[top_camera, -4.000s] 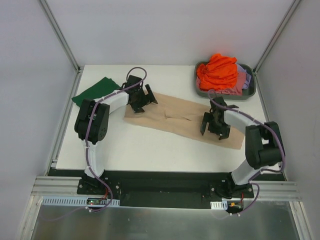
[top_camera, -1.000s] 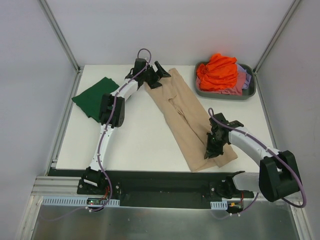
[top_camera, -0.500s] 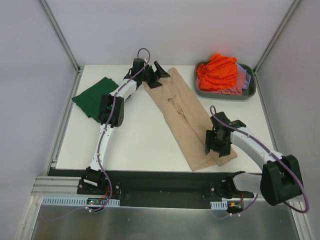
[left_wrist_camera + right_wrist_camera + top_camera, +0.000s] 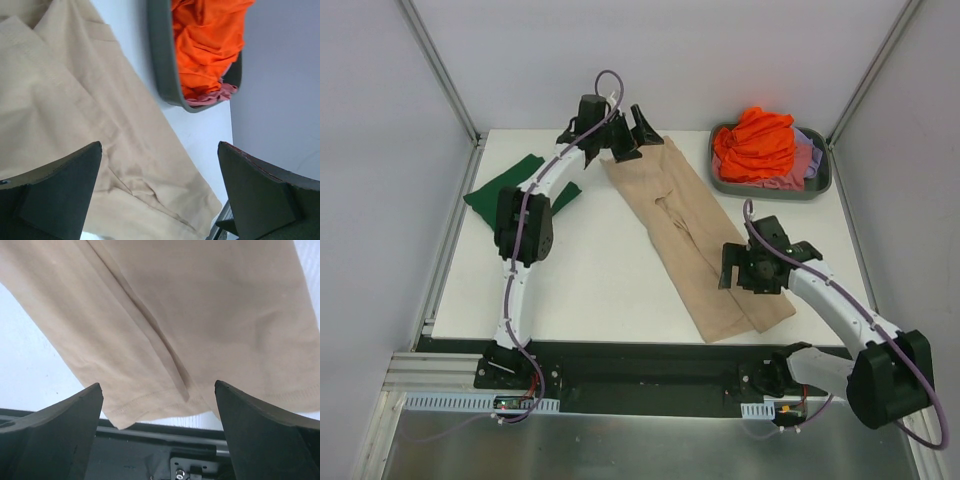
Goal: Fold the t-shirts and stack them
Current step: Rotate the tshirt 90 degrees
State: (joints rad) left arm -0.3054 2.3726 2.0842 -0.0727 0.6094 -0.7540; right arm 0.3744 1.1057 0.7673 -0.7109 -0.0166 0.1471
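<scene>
A beige pair of trousers (image 4: 685,230), folded into a long strip, lies slantwise on the white table from the far middle to the near right. My left gripper (image 4: 636,138) hovers open over its far end, with beige cloth (image 4: 75,100) below and nothing between its fingers (image 4: 60,195). Open too, my right gripper (image 4: 760,275) hangs just above the trousers' near end (image 4: 200,305), empty. A dark green t-shirt (image 4: 500,190) lies flat at the far left. Orange (image 4: 755,140), pink (image 4: 798,162) and lavender (image 4: 813,140) t-shirts are heaped in a grey tub.
The grey tub (image 4: 817,190) stands at the table's far right corner; its wall (image 4: 162,60) is close to the left gripper. The black front rail (image 4: 150,450) runs just past the trousers' near hem. White walls enclose the table on three sides.
My right gripper has opened, let go of the beige trousers' near end and risen a little. The left gripper stays open and has risen toward the far side. Earlier the trousers lay crosswise.
</scene>
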